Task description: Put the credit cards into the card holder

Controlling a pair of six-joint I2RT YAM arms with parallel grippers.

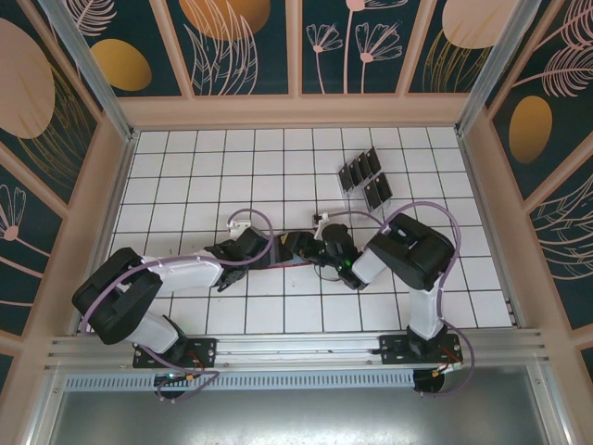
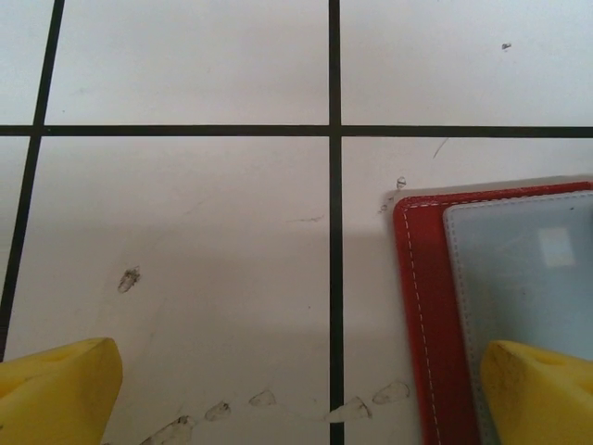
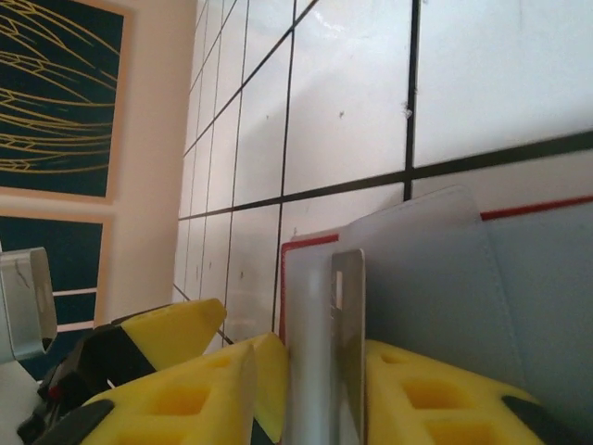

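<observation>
One credit card (image 3: pixel 324 306) inside right tool (image 3: pixel 320 371), grip unclear, left tool (image 2: pixel 298 394) spread over card holder (image 2: pixel 419 306)

The small red stitched folding card holder (image 2: pixel 422 306) lies open and flat near the middle of the white tiled surface (image 1: pixel 185 167), its pale grey lining up. One thin card (image 3: pixel 347 343) stands on edge over that lining. The other thin black rectangular credit cards (image 1: pixel 375 192) stand tilted in rows toward 1 o'clock, well apart from the holder.
</observation>
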